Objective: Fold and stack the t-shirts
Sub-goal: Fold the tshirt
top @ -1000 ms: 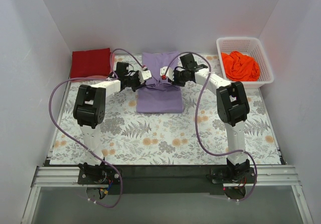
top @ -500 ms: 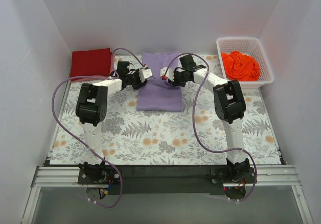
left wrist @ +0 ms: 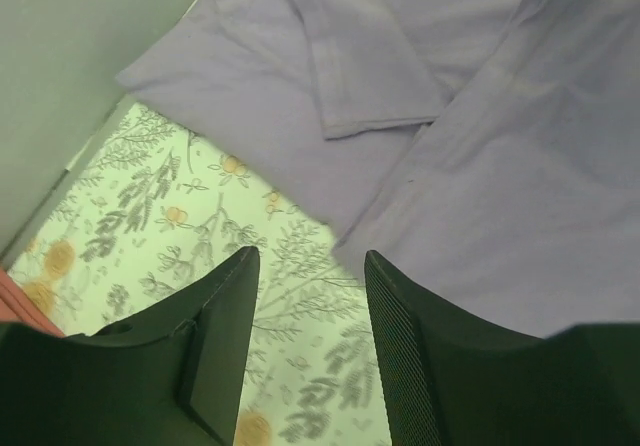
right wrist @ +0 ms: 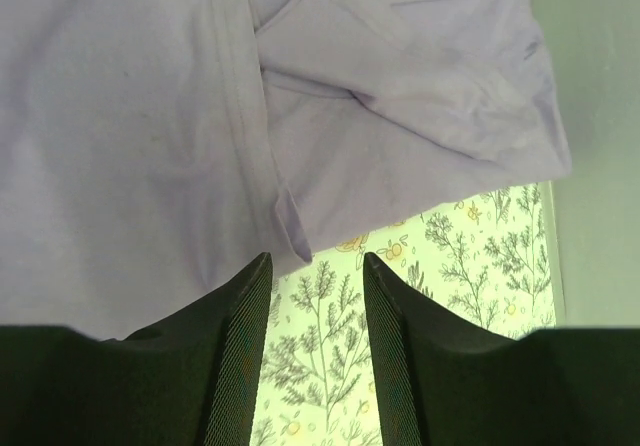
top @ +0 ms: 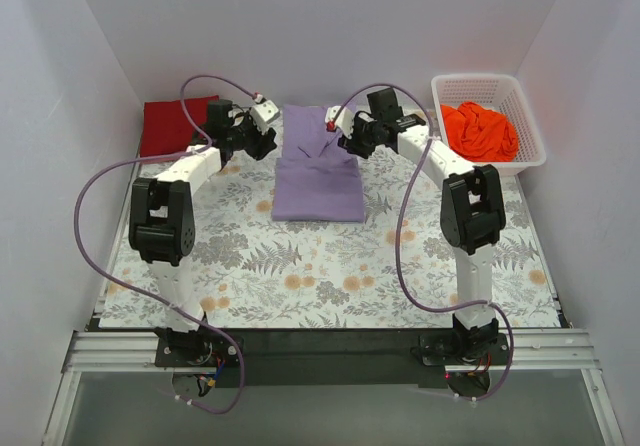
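The lavender-purple t-shirt lies folded at the back middle of the table, its near part doubled over; it also shows in the left wrist view and the right wrist view. My left gripper is open and empty just off its left edge, above the cloth. My right gripper is open and empty at its right edge. The dark red t-shirt lies folded at the back left. The bright orange t-shirt is bunched in the white basket.
The floral table cloth covers the table. White walls close in the back and both sides. Purple cables loop from both arms over the table.
Both grippers have let go of the purple shirt and moved back and apart, the left arm swinging left. The shirt's near part now lies folded over.
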Tool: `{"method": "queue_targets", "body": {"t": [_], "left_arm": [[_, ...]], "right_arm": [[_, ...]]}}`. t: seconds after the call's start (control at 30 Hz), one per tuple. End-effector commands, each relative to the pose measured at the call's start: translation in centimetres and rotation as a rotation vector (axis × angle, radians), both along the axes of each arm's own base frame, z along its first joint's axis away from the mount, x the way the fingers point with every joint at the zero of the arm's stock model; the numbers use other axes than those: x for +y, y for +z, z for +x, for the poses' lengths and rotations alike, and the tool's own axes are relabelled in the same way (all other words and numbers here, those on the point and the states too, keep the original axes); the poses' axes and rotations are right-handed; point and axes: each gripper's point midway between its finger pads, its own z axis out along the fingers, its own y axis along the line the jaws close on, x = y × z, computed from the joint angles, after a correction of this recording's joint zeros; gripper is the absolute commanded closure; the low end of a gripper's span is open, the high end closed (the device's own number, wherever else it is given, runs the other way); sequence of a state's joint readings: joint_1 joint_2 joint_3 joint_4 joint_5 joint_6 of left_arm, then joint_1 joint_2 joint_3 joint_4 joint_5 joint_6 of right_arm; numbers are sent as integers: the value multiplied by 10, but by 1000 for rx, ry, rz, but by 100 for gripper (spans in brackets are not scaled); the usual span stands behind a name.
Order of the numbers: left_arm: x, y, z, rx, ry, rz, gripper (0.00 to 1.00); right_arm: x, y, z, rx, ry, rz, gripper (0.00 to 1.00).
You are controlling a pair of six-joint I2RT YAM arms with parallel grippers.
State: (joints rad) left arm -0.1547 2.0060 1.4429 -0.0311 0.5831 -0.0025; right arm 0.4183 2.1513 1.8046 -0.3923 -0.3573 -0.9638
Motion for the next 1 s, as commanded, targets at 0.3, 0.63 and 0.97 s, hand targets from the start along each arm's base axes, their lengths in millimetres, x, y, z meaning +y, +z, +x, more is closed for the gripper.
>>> {"method": "queue_targets", "body": {"t": [0.3, 0.63, 0.97], "left_arm": [[-68, 32, -142, 948, 44, -655, 44], [-100, -22, -185, 1257, 126, -737, 44], [-60, -105, -210, 1486, 329, -724, 45]], "right_arm": [[34, 51, -115, 745, -208, 408, 56], [55, -10, -160, 1237, -364, 538, 64], [-3, -104, -180, 1388, -607, 477, 66]]}}
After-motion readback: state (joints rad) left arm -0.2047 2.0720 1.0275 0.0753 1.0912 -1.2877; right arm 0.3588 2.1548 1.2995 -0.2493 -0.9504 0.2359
